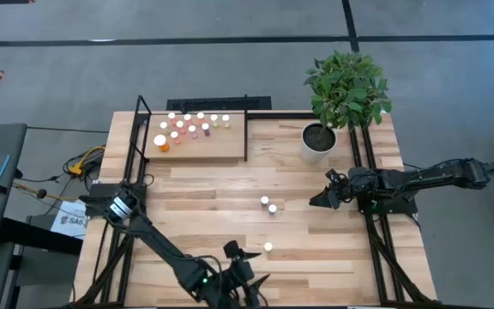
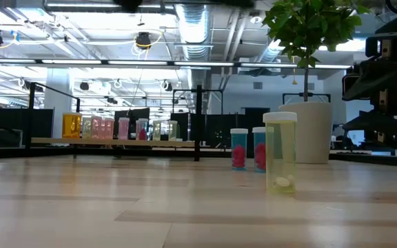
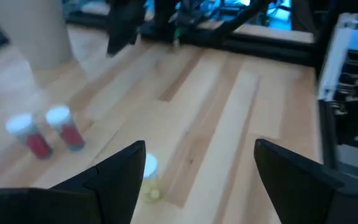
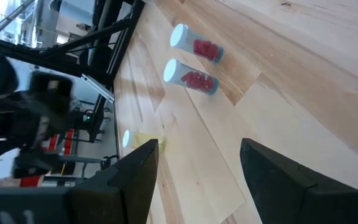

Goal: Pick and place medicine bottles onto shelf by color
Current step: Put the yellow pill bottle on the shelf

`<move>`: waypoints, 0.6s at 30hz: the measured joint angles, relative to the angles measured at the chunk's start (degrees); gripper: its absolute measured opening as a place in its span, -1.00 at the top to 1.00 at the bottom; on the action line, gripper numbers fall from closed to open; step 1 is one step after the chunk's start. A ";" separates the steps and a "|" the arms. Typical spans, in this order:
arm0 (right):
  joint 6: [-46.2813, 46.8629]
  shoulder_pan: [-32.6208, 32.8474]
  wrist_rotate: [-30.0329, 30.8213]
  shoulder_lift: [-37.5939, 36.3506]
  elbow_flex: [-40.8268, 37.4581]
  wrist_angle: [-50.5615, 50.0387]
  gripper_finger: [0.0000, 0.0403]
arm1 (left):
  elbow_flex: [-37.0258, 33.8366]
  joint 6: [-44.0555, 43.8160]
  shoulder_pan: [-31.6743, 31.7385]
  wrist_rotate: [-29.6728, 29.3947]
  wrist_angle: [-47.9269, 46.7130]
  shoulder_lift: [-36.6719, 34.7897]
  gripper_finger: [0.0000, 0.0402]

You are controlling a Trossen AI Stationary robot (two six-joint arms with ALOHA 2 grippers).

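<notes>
The shelf point(image 1: 197, 146) stands at the table's far left and holds several white-capped bottles point(image 1: 187, 127), also seen in the low view point(image 2: 116, 128). Two bottles with red contents point(image 1: 268, 204) stand upright mid-table point(image 2: 248, 148). A pale yellow bottle point(image 1: 268, 246) stands nearer the front edge point(image 2: 280, 151). My left gripper point(image 1: 249, 264) is open and empty near the front edge, just short of the yellow bottle point(image 3: 149, 177). My right gripper point(image 1: 321, 197) is open and empty to the right of the two red bottles point(image 4: 191, 62).
A white pot point(image 1: 317, 142) with a green plant stands at the far right of the table. Black frame rods point(image 1: 376, 232) run along the table's right side. Bare plank tabletop point(image 1: 204, 197) lies between the shelf and the loose bottles.
</notes>
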 joint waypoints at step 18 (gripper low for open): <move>0.00 -0.02 0.00 0.13 0.00 0.02 -0.24 | -15.64 10.73 8.46 4.88 27.80 1.02 -0.44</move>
